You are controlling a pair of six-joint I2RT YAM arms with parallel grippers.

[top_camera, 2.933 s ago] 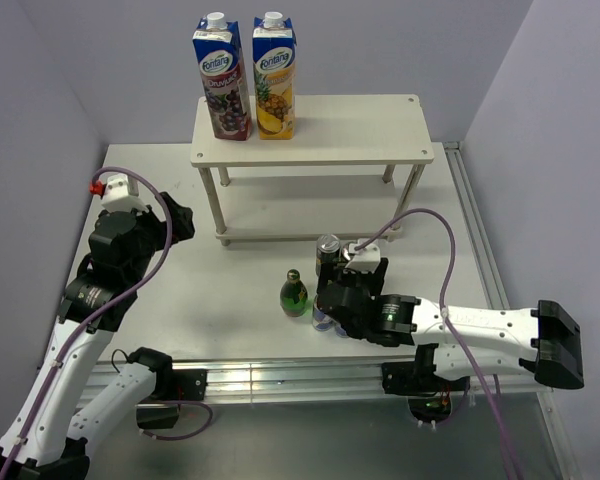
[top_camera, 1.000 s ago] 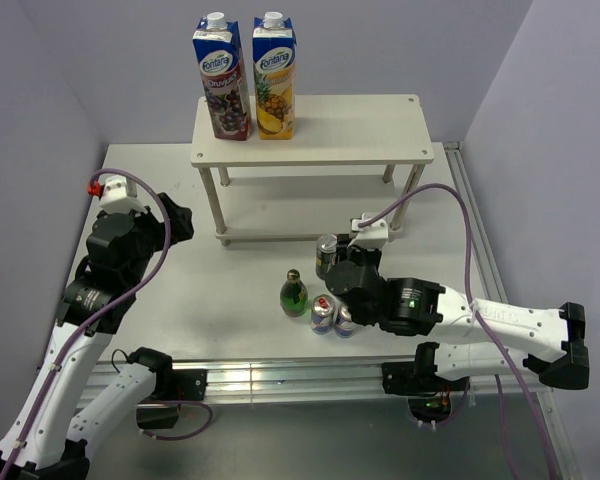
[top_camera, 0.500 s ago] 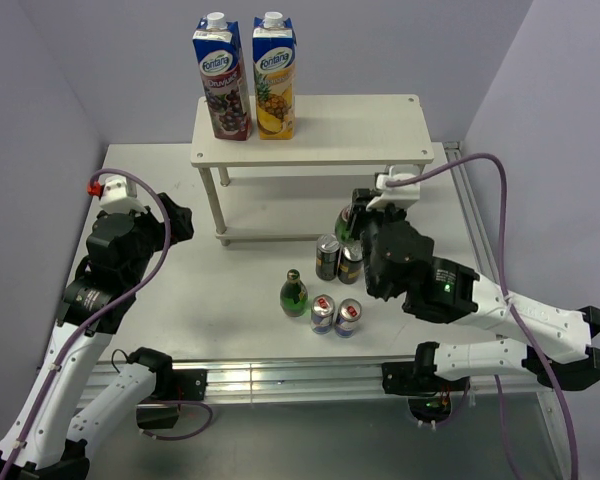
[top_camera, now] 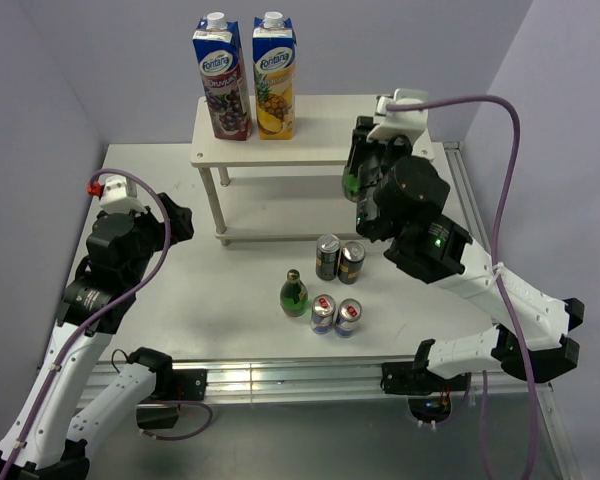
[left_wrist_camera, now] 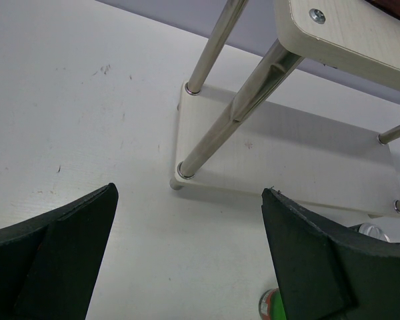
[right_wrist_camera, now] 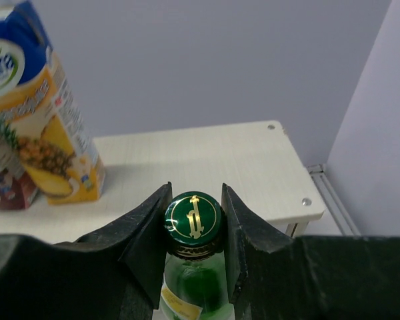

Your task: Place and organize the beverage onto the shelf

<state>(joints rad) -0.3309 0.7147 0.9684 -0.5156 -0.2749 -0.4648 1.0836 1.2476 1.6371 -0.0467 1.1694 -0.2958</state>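
- Since about three seconds ago the right claw (top_camera: 359,165) has risen from bench level beside the cans to the height of the shelf's top board, taking a green bottle (top_camera: 351,183) up with it.
- Its two fingers (right_wrist_camera: 149,230) press on the bottle's neck from either side, just under the green cap (right_wrist_camera: 193,216) with its gold mark; the grip is closed on the glass.
- That bottle hangs upright, clear of the bench (top_camera: 170,300), at the front edge of the top board toward its right end. Whether its base is over the board cannot be told.
- The shelf (top_camera: 320,130) stands at the back of the bench, with two juice cartons (top_camera: 248,78) side by side on the left end of its top board.
- On the bench in front of the shelf stand two dark cans (top_camera: 339,258), touching each other.
- Nearer the arms are a second green bottle (top_camera: 295,293) and two blue-and-silver cans (top_camera: 335,315).
- The left claw (left_wrist_camera: 190,193) is held well to the left with its fingers spread wide and nothing between them, pointing at the shelf's left legs.
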